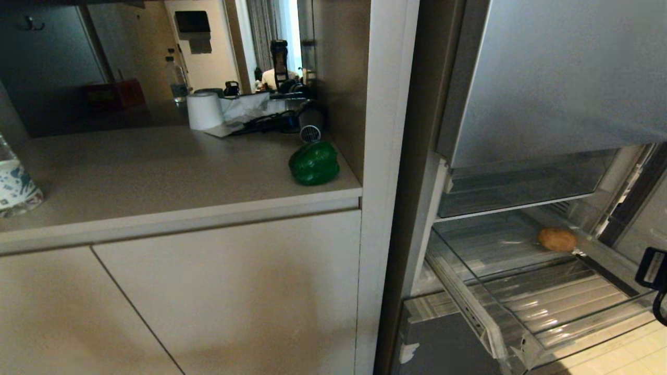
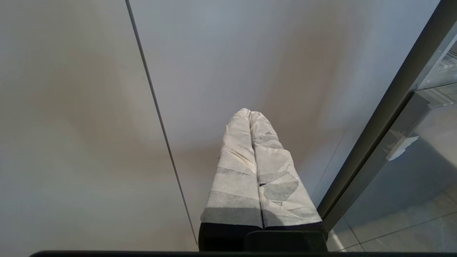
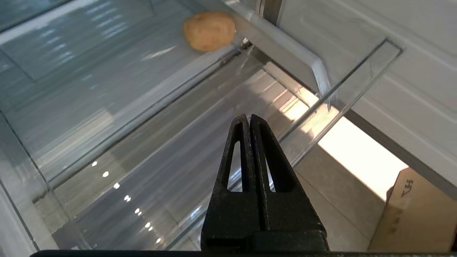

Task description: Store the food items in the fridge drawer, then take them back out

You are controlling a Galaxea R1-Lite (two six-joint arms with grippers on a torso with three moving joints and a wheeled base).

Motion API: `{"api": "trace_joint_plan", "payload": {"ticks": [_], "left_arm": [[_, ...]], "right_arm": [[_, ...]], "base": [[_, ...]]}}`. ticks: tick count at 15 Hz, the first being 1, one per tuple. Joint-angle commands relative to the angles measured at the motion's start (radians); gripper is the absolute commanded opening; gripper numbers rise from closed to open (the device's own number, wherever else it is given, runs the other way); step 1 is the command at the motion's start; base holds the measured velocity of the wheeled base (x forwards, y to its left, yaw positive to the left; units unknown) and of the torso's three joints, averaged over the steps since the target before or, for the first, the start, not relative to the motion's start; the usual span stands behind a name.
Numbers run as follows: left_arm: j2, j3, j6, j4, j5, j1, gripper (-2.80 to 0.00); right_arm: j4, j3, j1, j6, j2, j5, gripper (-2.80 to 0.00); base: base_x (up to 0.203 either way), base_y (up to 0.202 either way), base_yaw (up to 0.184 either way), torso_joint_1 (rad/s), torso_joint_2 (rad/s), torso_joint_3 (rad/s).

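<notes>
Right end effector [image 3: 249,117] (clenched, empty) over fridge drawer [image 3: 107,150], potato [image 3: 209,30] inside.

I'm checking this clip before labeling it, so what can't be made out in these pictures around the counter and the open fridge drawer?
- Right gripper: head view's right edge cuts off most of it.
- Left gripper: absent from head view; its wrist view shows mostly cabinet doors.
- Green pepper: stem not visible.
- Clutter behind the paper roll: too dark and tangled to identify.
- Potato: unclear whether it touches the drawer wall.
</notes>
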Motion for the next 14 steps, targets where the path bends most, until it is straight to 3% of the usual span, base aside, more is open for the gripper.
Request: {"api": "trace_joint_plan", "payload": {"ticks": [1,6,10,14], "left_arm": [[0.000,0.001,-0.001,-0.001,0.000,0.000,-2.80],[0.000,0.001,-0.001,-0.001,0.000,0.000,-2.80],[0.000,0.001,-0.001,-0.001,0.000,0.000,-2.80],[0.000,0.001,-0.001,-0.001,0.000,0.000,-2.80]], "right_arm": [[-0.003,0.011,-0.005,0.001,0.006,-0.002,-2.80],[-0.068,0.083,-0.002,0.001,0.006,0.028,-2.80],[-0.084,0.078,0.055,-0.006,0.009,0.035,-2.80],[-0.084,0.065,0.062,-0.010,0.011,0.035,-2.80]], "base": [[0.000,0.000,0.000,0.000,0.00,0.000],[0.000,0.000,0.000,0.000,0.00,0.000],[0.000,0.000,0.000,0.000,0.00,0.000],[0.000,0.000,0.000,0.000,0.00,0.000]]}}
